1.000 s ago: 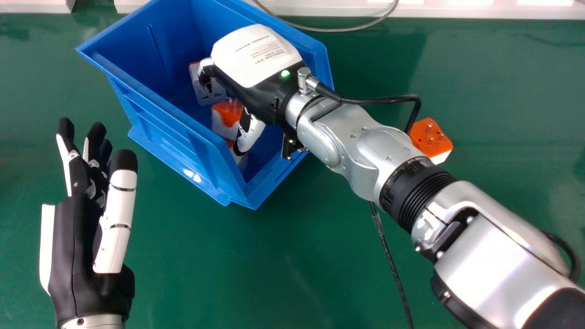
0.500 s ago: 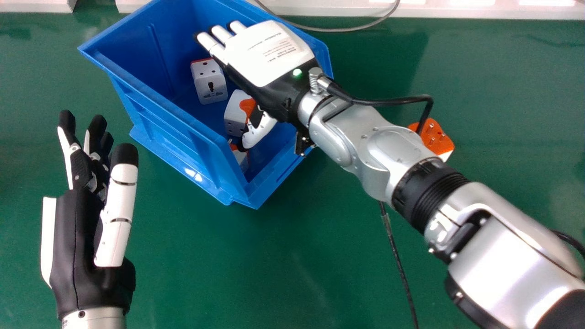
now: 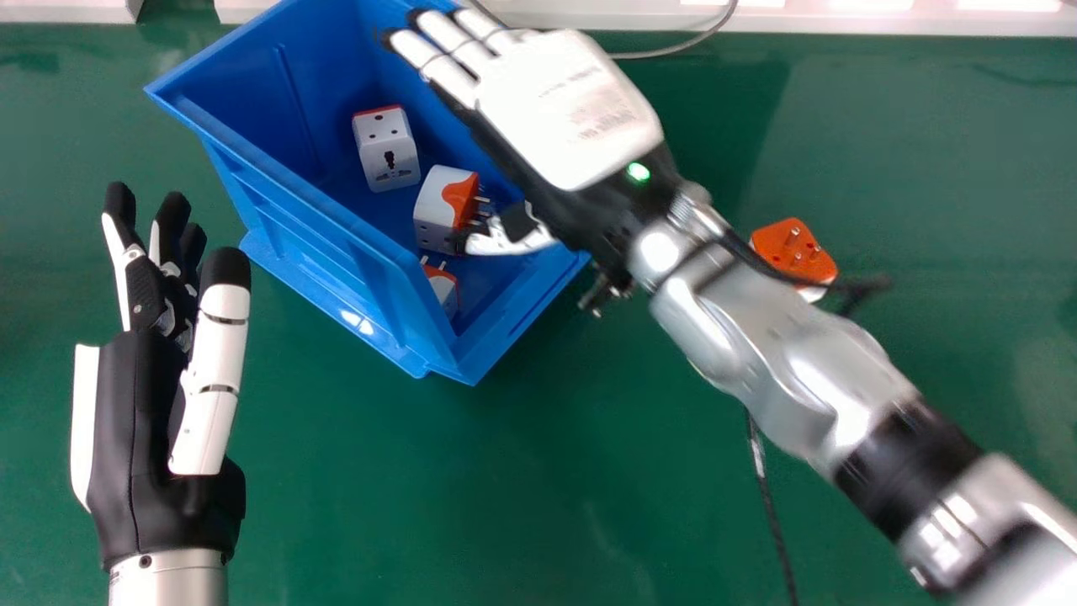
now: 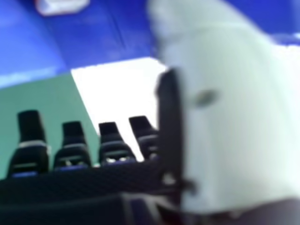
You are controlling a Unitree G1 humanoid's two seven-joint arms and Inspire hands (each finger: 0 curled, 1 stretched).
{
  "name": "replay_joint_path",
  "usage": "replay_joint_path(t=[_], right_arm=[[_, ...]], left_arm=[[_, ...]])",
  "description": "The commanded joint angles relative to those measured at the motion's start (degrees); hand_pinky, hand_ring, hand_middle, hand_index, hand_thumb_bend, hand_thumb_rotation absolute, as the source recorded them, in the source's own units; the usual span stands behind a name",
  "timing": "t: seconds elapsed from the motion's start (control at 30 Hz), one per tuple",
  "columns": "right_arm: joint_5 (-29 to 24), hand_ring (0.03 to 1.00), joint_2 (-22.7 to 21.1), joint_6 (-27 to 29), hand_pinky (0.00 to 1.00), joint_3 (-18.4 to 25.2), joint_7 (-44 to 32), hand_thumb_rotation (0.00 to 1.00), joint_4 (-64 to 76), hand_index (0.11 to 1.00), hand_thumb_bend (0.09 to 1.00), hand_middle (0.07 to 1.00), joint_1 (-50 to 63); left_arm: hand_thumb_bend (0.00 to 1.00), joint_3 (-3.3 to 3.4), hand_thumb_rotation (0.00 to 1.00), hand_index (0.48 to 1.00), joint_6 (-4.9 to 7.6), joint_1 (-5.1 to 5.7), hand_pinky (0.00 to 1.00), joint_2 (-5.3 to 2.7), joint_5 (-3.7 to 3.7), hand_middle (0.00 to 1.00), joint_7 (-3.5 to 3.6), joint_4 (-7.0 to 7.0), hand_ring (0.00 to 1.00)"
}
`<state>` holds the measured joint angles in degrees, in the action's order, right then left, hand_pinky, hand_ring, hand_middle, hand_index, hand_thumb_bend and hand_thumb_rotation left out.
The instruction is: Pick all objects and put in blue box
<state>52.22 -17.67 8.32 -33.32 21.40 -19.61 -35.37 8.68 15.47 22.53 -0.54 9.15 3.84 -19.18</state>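
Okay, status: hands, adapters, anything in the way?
Right hand open over blue box; left hand open beside it. Three adapters inside, one out on table. Arm cable partly hides that one.

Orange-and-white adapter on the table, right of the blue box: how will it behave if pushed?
Adapter looks like rigid plastic, so probably no give. Boxy body, pins up: likelier to slide on the smooth-looking table than roll. Protruding pins might snag a finger.

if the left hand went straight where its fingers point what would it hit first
Likely the left side of the blue box, though the left hand may be high enough to clear it.
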Motion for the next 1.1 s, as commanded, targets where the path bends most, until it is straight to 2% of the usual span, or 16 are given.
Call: replay_joint_path(t=[0.0, 0.03, 0.1, 0.17, 0.2, 0.3, 0.33, 0.37, 0.5, 0.53, 0.73, 0.9, 1.07], right_arm=[[0.1, 0.943, -2.1, 0.5, 0.83, 2.9, 2.6, 0.00, 6.8, 0.926, 0.425, 0.959, 5.0], [-0.1, 0.931, -2.9, 0.9, 0.82, 3.8, 3.2, 0.02, 8.7, 0.928, 0.396, 0.957, 7.5], [-0.3, 0.936, -4.2, 1.6, 0.81, 5.7, 5.0, 0.10, 11.7, 0.942, 0.323, 0.964, 12.4], [-0.2, 0.923, -5.5, 2.3, 0.79, 7.5, 6.7, 0.23, 13.9, 0.954, 0.279, 0.961, 16.9], [-0.1, 0.924, -6.1, 2.3, 0.80, 8.5, 7.2, 0.27, 15.4, 0.962, 0.276, 0.963, 19.1], [-0.4, 0.941, -8.1, 2.5, 0.82, 12.0, 7.7, 0.23, 20.8, 0.962, 0.306, 0.972, 26.2], [-0.6, 0.958, -8.8, 2.7, 0.84, 13.2, 8.0, 0.22, 22.2, 0.971, 0.305, 0.982, 28.3], [-0.7, 0.968, -9.1, 2.7, 0.85, 14.5, 8.1, 0.23, 23.3, 0.964, 0.313, 0.989, 30.4], [-0.7, 0.983, -9.0, 1.1, 0.87, 18.3, 7.2, 0.29, 26.8, 0.971, 0.312, 1.000, 35.7], [-0.6, 0.979, -8.8, 0.5, 0.86, 19.2, 7.3, 0.31, 27.2, 0.968, 0.312, 0.995, 36.7], [0.0, 0.938, -7.2, -2.6, 0.81, 22.0, 7.9, 0.29, 24.9, 0.937, 0.353, 0.962, 38.2], [-0.6, 0.897, -5.9, -5.4, 0.77, 23.4, 7.3, 0.29, 20.4, 0.910, 0.371, 0.922, 35.7], [-2.0, 0.862, -6.1, -5.8, 0.72, 23.5, 7.1, 0.23, 12.8, 0.885, 0.398, 0.902, 30.6]], left_arm=[[0.46, 0.55, 0.67, 1.000, 0.80, -0.27, 1.00, 0.70, 0.33, 1.00, 0.44, -0.05, 1.00], [0.46, 0.58, 0.67, 1.000, 0.97, -0.31, 1.00, 0.73, 0.43, 1.00, 0.59, 0.17, 1.00], [0.46, 0.67, 0.68, 0.999, 1.39, -0.45, 1.00, 0.80, 0.11, 1.00, 0.64, 0.70, 1.00], [0.46, 0.73, 0.69, 0.997, 1.44, -0.49, 1.00, 0.78, -0.19, 0.99, 0.51, 0.93, 1.00], [0.46, 0.74, 0.69, 0.995, 1.37, -0.52, 1.00, 0.72, -0.11, 0.99, 0.49, 0.97, 1.00], [0.46, 0.74, 0.66, 0.994, 1.38, -0.64, 1.00, 0.75, 0.31, 0.99, 0.77, 1.31, 1.00], [0.48, 0.77, 0.66, 0.995, 1.51, -0.72, 1.00, 0.69, 0.90, 0.99, 1.06, 1.55, 1.00], [0.49, 0.84, 0.66, 0.994, 1.71, -0.82, 1.00, 0.68, 1.17, 0.99, 1.25, 1.85, 1.00], [0.52, 0.97, 0.65, 0.990, 2.10, -1.03, 1.00, 0.74, 1.08, 0.99, 1.57, 2.44, 1.00], [0.52, 1.01, 0.65, 0.989, 2.14, -1.10, 1.00, 0.73, 1.28, 0.99, 1.69, 2.62, 1.00], [0.53, 1.05, 0.66, 0.989, 2.98, -1.49, 1.00, 0.68, 1.36, 0.99, 1.78, 3.66, 1.00], [0.48, 0.96, 0.66, 0.999, 2.60, -1.12, 1.00, 0.71, 1.33, 1.00, 1.72, 3.11, 1.00], [0.51, 0.94, 0.66, 1.000, 2.88, -1.01, 1.00, 0.61, 0.96, 1.00, 1.49, 3.00, 1.00]])
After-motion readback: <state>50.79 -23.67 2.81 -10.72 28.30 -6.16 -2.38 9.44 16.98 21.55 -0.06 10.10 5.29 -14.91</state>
